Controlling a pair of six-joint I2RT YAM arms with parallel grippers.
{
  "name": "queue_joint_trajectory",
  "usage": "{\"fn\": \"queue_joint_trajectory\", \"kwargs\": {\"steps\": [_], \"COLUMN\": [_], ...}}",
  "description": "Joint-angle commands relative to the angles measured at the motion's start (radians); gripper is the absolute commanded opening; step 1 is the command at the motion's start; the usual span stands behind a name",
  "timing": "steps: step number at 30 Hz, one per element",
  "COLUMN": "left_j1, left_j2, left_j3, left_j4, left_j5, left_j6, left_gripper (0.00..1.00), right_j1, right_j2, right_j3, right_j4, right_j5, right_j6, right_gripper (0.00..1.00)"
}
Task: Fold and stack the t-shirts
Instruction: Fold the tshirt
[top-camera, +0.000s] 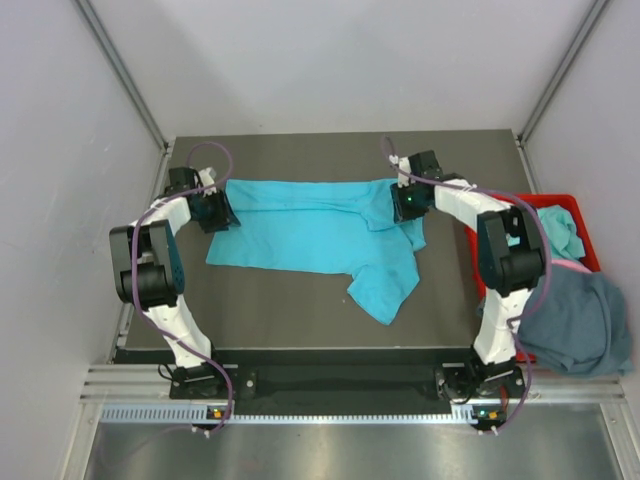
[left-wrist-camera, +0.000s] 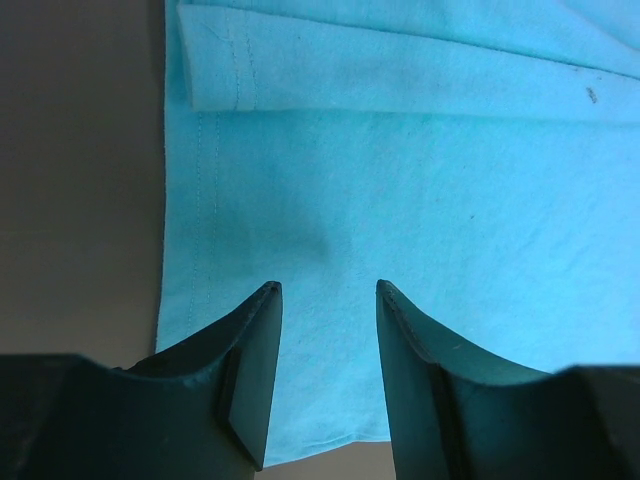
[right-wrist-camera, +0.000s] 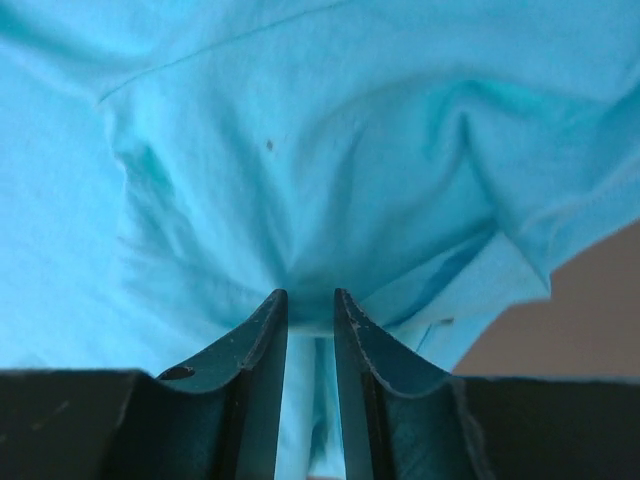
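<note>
Dark table (top-camera: 300, 310) between pale walls. At the left gripper (left-wrist-camera: 328, 290): jaws spread, nothing caught between them, poised over the left, hemmed end of the turquoise shirt (top-camera: 310, 230); touching the cloth or not, cannot tell. Just beyond the fingertips, a strip of the far edge folded over onto the cloth. At the right gripper (right-wrist-camera: 310, 295): jaws drawn close, empty, just over the same shirt at its right end, with creases in the cloth below. Between the two grippers, the shirt spread lengthwise across the far half of the table, mostly flat on the left, rumpled on the right, with one flap trailing toward the near side, right of centre. Off the table's right edge, a red bin (top-camera: 575, 205) holding more turquoise cloth. Draped over its near corner, beside the right arm, a grey shirt (top-camera: 580, 325).
</note>
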Motion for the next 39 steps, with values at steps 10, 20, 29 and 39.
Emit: {"fn": "queue_joint_trajectory", "kwargs": {"steps": [10,20,29,39], "left_j1": [0.007,0.024,0.059,0.116], "left_j2": [-0.011,0.096,0.319,0.52], "left_j3": [0.045,0.275,0.561,0.76], "left_j4": [0.009,-0.008,-0.097,-0.093], "left_j5": [0.017,-0.056,0.048,0.26], "left_j6": [0.001,-0.002,-0.031,-0.188], "left_gripper": [0.47,0.54,0.57,0.57], "right_j1": [0.002,-0.114,-0.196,-0.222], "right_j2": [-0.27,0.007,0.17,0.293], "right_j3": [-0.093,0.203,0.382,0.523], "right_j4": [0.039,-0.013,-0.067,-0.093], "right_j5": [0.059,0.067,-0.005,-0.123], "right_j6": [-0.011,0.011,0.028,0.075], "right_gripper": [0.28,0.28,0.28,0.28]}}
